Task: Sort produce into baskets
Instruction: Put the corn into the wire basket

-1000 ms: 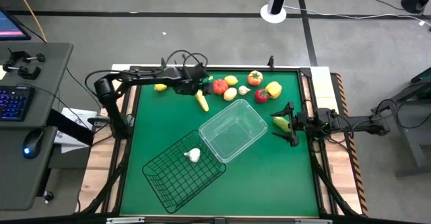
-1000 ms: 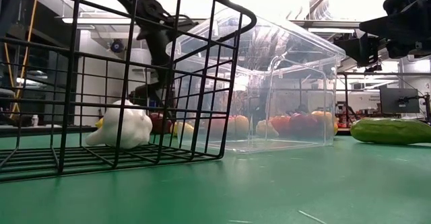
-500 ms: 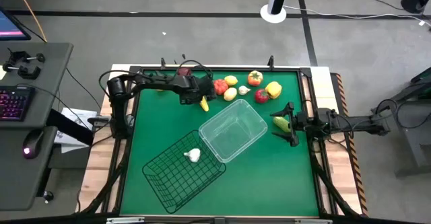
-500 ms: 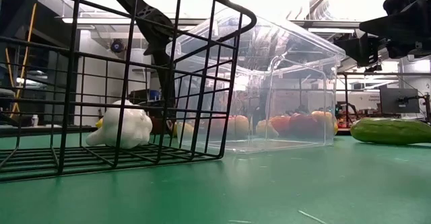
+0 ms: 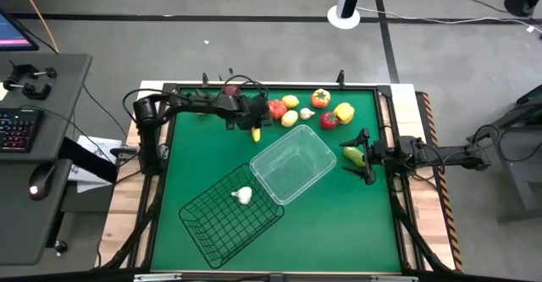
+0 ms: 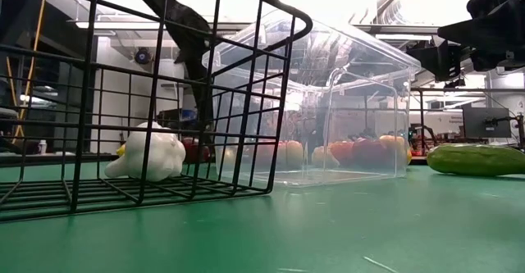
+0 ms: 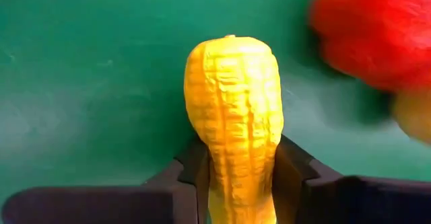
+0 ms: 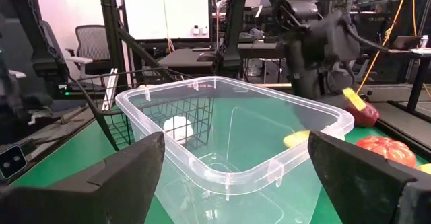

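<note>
Green felt covered the counter (image 5: 322, 223), and the two baskets sat near its middle, touching along one side: the black wire basket (image 5: 230, 215) toward the near-left, the clear plastic basket (image 5: 293, 164) beside it, both set at a slant to the counter's edges. From above, a white garlic-like piece (image 5: 243, 196) lay alone in the wire basket, and the clear one held nothing.

At the far edge a loose row of produce showed: a red tomato-like piece (image 5: 277, 108), a pale yellow lemon-like one (image 5: 290, 102), an orange-red one with a green top (image 5: 320, 98), a yellow pepper (image 5: 344, 113), and others too small to name.

The left gripper (image 5: 253, 126) reached in from the left near that row. Overhead, only a yellow tip showed under it. Its wrist camera gave the detail: a yellow ear of corn (image 7: 234, 126) clamped between both fingers (image 7: 293, 167), its long axis running straight out ahead of the gripper, narrow end hidden behind the fingers, with the blurred red piece (image 7: 377, 32) just beside it.

The right gripper (image 5: 366, 156) hovered at the right edge, fingers spread wide, holding nothing, over a green cucumber (image 5: 352, 155). At counter level the cucumber (image 6: 476, 159) lay flat, cut off by the frame.
</note>
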Action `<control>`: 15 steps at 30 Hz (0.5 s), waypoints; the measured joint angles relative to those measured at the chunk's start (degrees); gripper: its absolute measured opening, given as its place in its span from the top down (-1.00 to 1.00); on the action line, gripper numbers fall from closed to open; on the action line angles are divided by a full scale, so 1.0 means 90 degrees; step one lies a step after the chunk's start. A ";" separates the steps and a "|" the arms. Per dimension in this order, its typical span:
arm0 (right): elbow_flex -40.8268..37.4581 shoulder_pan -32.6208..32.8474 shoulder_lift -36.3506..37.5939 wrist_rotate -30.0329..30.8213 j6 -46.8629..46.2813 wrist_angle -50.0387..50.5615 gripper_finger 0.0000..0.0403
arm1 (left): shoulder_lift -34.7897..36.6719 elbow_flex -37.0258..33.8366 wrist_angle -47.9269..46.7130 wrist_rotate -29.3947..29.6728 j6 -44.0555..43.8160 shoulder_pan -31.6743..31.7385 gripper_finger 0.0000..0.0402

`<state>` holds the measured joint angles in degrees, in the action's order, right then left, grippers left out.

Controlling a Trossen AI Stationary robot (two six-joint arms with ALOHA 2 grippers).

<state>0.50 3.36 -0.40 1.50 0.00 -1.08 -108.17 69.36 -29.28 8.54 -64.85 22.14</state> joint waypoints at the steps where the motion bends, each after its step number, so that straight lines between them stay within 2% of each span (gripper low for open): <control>1: 0.0001 0.0001 0.0000 0.0000 0.0001 0.0002 -0.79 | 0.0192 0.0000 0.0035 0.0050 0.0164 -0.0030 0.60; 5: 0.0001 0.0001 0.0000 0.0000 0.0001 0.0002 -0.79 | 0.1222 0.0002 -0.0011 0.0313 0.1117 -0.0164 0.60; 8: -0.0001 0.0000 0.0002 0.0000 0.0001 0.0001 -0.79 | 0.2173 0.0012 -0.0410 0.0593 0.1750 -0.0567 0.58; 11: 0.0001 0.0001 0.0002 0.0000 -0.0001 0.0000 -0.79 | 0.2984 0.0024 -0.1063 0.0636 0.2049 -0.1335 0.57; 15: 0.0001 0.0000 0.0002 0.0000 0.0001 0.0000 -0.79 | 0.3678 0.0022 -0.1687 0.0634 0.1790 -0.2860 0.56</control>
<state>0.51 3.36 -0.38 1.50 0.01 -1.08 -75.06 69.56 -44.46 14.25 -48.74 -3.60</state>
